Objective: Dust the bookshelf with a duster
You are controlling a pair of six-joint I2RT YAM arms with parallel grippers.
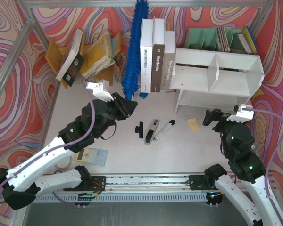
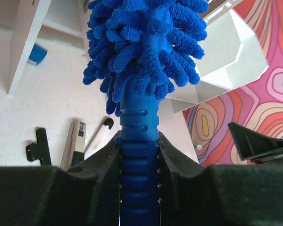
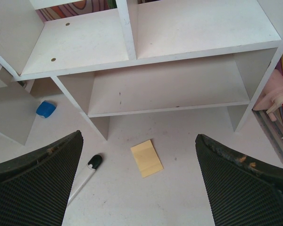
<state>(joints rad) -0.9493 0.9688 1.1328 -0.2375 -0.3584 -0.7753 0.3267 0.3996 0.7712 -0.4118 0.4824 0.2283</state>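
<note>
View from above of my two arms over a white worktop walled with swirling red and pink patterns. My left claw (image 1: 129,105) is clenched on the ribbed blue handle of the duster (image 1: 133,56), just below its fluffy head. The duster runs from the middle of the worktop up towards the far edge, and its head lies just to the left of three tall upright books (image 1: 156,55). I cannot tell whether it touches them.

The bookshelf (image 1: 216,71) stands at the far right corner of the worktop, well apart from the duster, with its two cubbies and lower shelf facing me. My right claw (image 1: 210,117) hovers near the right edge in front of the shelf, its fingers spread wide and grasping nothing. In its wrist view a yellow sticky note (image 3: 146,158) lies flat on the worktop just in front of the lower shelf.

At the centre of the worktop, between the two claws, lie a black clip (image 1: 140,129), a slim black-and-silver tool and a white pen-like stick with a black cap. A green slotted rack (image 1: 202,37) sits behind the bookshelf along the far edge.
</note>
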